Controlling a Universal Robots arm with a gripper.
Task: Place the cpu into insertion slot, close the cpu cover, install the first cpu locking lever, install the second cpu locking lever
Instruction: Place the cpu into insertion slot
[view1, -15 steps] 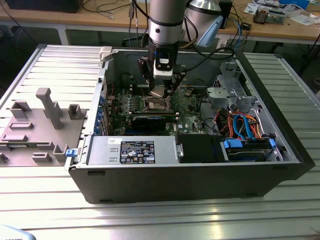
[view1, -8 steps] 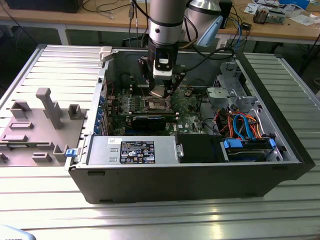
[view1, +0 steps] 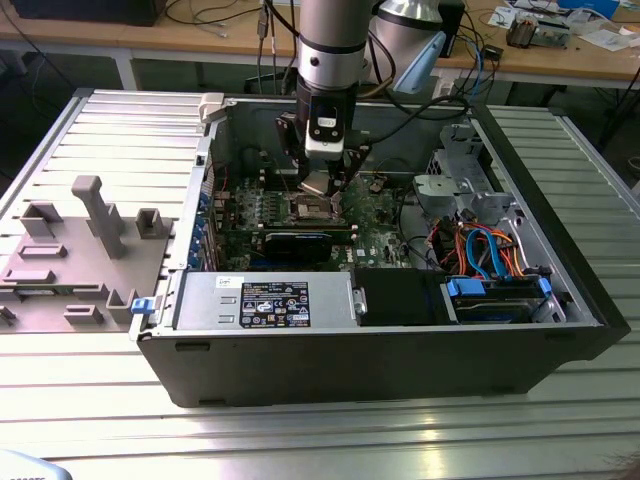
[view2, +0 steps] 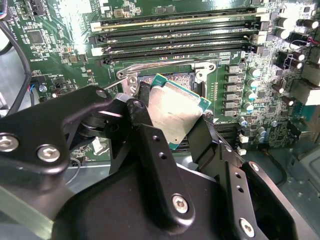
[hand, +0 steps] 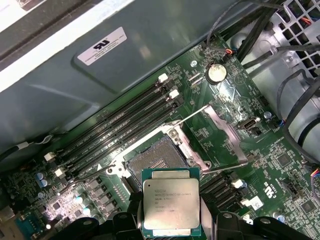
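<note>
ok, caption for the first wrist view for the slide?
Gripper holds the cpu above the empty insertion slot, cpu cover open, memory slots alongside.

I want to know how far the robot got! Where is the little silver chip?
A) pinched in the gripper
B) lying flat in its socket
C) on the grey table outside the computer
A: the cpu is clamped in the gripper, and the insertion slot shows its bare dark centre.
</note>
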